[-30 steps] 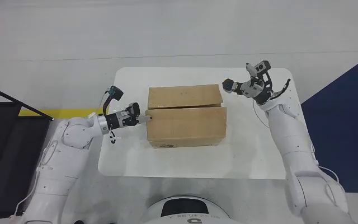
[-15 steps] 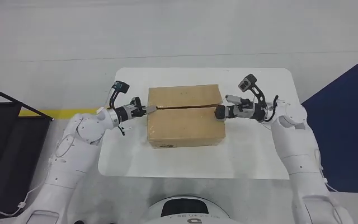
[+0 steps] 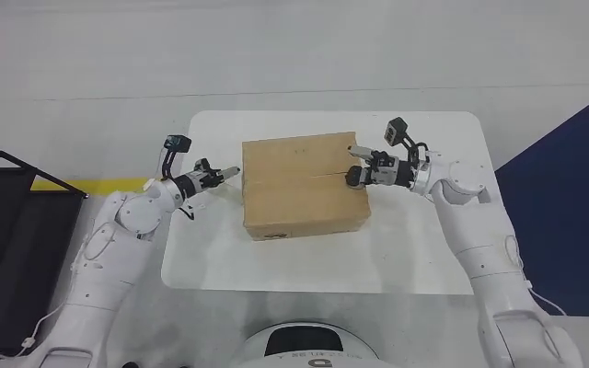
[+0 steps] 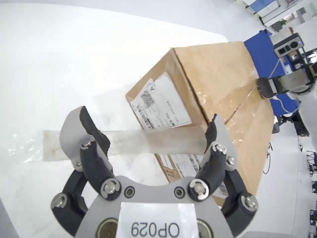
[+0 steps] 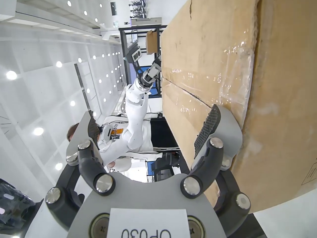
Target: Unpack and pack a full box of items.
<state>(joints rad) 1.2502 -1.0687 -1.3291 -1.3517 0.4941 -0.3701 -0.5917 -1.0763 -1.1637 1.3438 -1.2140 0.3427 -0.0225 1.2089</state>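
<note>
- The closed brown cardboard box [image 3: 304, 198] sits on the white rounded-corner table [image 3: 212, 267], nearer the far edge than the near one.
- Bare tabletop runs all around the box. The widest strip is on the robot's right, a narrower one is on its left, and a fair band lies along the near side.
- The two top flaps meet in a lengthwise seam [image 3: 294, 176]. In the right wrist view the seam [image 5: 183, 90] shows as a thin dark slit, with wrinkled clear tape [image 5: 235, 75] over the flap ends at the box's right edge.
- The left gripper [image 3: 228, 171] hangs just beside the box's left end, level with the top edge and apart from the cardboard.
- In its own wrist view the left gripper [image 4: 148, 115] has its fingers spread wide. A translucent strip of tape [image 4: 153, 142] stretches across the gap and trails past one finger. I cannot tell whether it is stuck to the pads.
- A white printed label [image 4: 161, 107] covers part of the box's left end face, below the top edge.
- The right gripper [image 3: 353, 164] is at the box's right end, over the seam.
- The right gripper [image 5: 152, 111] is also spread. One finger [image 5: 213, 125] lies against the top right edge of the cardboard, and the other stands free in the air above the box.
</note>
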